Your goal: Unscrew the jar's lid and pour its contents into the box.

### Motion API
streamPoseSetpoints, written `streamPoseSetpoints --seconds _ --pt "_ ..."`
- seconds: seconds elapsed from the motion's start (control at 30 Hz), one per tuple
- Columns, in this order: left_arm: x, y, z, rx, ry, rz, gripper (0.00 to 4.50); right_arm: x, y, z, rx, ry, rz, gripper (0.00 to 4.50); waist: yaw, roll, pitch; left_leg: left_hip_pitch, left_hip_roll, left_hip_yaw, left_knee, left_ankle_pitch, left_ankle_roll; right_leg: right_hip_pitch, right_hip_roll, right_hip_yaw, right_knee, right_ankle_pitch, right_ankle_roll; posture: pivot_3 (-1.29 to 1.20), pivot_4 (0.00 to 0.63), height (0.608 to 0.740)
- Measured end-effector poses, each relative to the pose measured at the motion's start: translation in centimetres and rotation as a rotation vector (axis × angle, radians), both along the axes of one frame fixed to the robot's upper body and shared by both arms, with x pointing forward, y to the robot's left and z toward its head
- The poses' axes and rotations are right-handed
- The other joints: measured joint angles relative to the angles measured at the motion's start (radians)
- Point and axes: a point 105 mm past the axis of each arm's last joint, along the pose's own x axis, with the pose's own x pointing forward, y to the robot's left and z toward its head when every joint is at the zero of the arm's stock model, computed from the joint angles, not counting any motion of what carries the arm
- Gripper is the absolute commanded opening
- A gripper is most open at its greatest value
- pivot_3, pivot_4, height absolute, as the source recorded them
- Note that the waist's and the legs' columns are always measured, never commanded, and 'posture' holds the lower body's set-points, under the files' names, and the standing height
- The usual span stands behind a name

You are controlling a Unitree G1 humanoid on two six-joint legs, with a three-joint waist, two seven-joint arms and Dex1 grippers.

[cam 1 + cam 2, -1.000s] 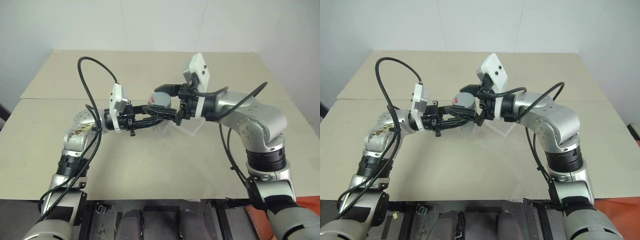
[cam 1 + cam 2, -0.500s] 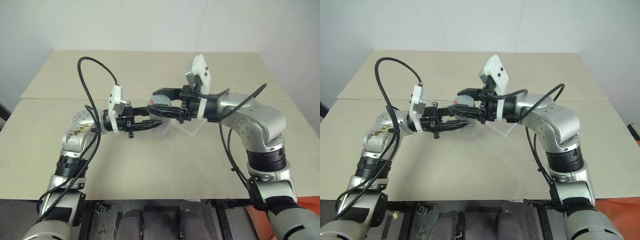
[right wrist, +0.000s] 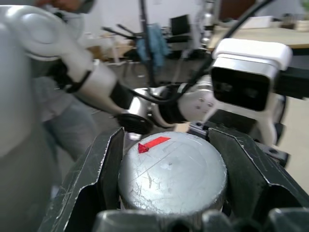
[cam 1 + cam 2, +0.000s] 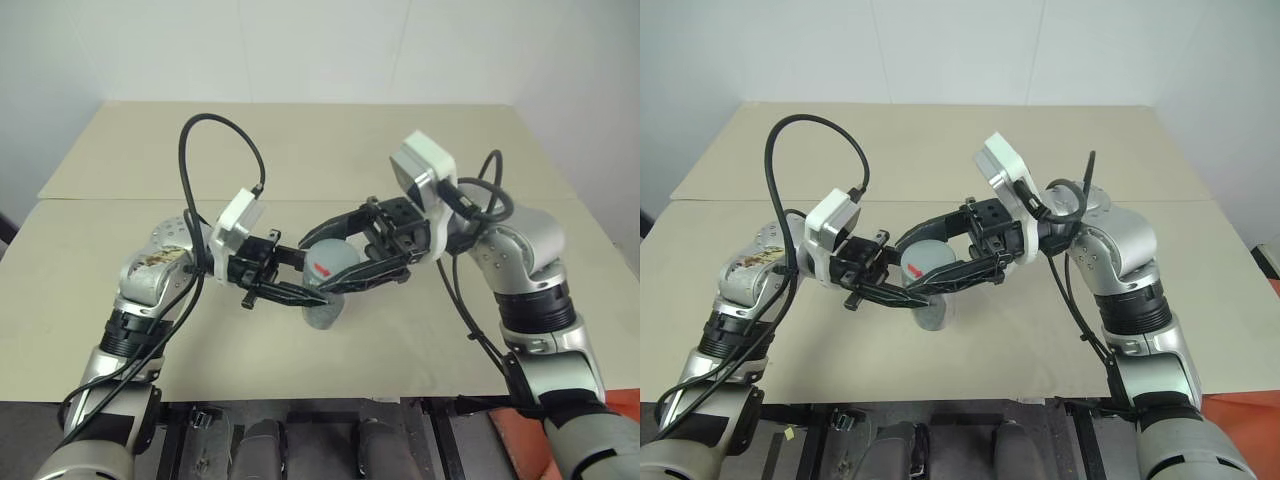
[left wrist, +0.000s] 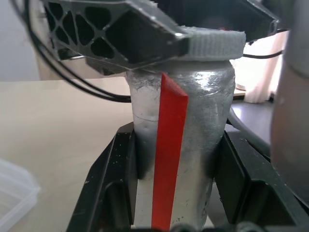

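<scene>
Up above the beige desk (image 4: 300,130), two robot arms meet in mid-air, near the middle of the front half. The left gripper (image 4: 305,285) reaches in from the left side, its two black fingers clamped on the body of the jar (image 4: 322,312), one on each side. The jar is silvery grey with a red stripe running down its side, and it is lifted clear of the desk top, standing roughly upright.

From the right side comes the right gripper (image 4: 335,262), pointing toward the left one. Its two black fingers are closed around the lid (image 4: 331,260), a round grey cap with a small red mark on its top. The lid still sits on top of the jar; whether it has been loosened cannot be told.

Seen from the left wrist, the jar (image 5: 178,154) stands squeezed between the fingers (image 5: 113,188), and one finger of the other gripper crosses the jar's top, with the lid (image 5: 212,42) showing as a pale band beside it. A corner of the clear plastic box (image 5: 14,188) shows on the desk to one side of the jar.

Seen from the right wrist, the lid's (image 3: 171,171) round top sits snugly between the two fingers (image 3: 94,179), with the red mark near its far edge.

Black cables loop above both forearms.
</scene>
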Motion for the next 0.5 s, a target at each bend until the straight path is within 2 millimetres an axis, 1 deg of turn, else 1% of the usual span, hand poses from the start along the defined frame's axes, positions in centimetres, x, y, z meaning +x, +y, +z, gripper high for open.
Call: streamPoseSetpoints --seconds 0.07,0.13,0.23,0.27,0.43,0.5 --pt "-0.02 0.05 0.0 0.003 -0.002 -0.001 1.85 0.02 0.09 -0.05 0.005 -0.006 0.013 2.74 0.001 0.0 0.0 0.0 0.0 0.0 0.0 0.0 0.0 0.0 0.0 0.0 0.0 0.0 0.0 0.0 0.15 0.74" --pt "0.02 0.04 0.0 0.003 -0.004 0.003 1.85 0.06 0.09 -0.07 0.01 -0.01 0.017 3.47 0.002 0.0 0.0 0.0 0.0 0.0 0.0 0.0 0.0 0.0 0.0 0.0 0.0 0.0 0.0 0.0 0.15 0.74" --pt "0.12 -0.05 0.12 -0.009 -0.007 0.012 1.85 -0.11 0.44 -0.4 0.004 -0.011 0.028 4.39 0.002 0.0 0.0 0.0 0.0 0.0 0.0 0.0 0.0 0.0 0.0 0.0 0.0 0.0 0.0 0.0 0.15 0.74" --pt "0.17 0.0 0.15 -0.01 -0.008 0.018 1.85 -0.09 0.46 -0.47 0.005 -0.009 0.023 4.46 0.002 0.0 0.0 0.0 0.0 0.0 0.0 0.0 0.0 0.0 0.0 0.0 0.0 0.0 0.0 0.0 0.15 0.74" --pt "0.69 0.3 0.35 -0.029 -0.013 0.077 1.85 0.22 0.61 -0.34 0.017 -0.029 -0.043 4.46 0.002 0.0 0.0 0.0 0.0 -0.002 0.0 0.0 0.0 0.0 0.0 0.0 0.0 0.0 0.0 0.0 0.15 0.74" --pt "0.96 0.66 0.27 -0.04 -0.01 0.119 1.85 0.58 0.51 -0.41 0.029 -0.039 -0.109 4.46 0.002 0.0 0.0 0.0 0.0 -0.002 0.0 0.0 0.0 0.0 -0.001 0.0 0.0 0.0 0.0 0.0 0.15 0.74"
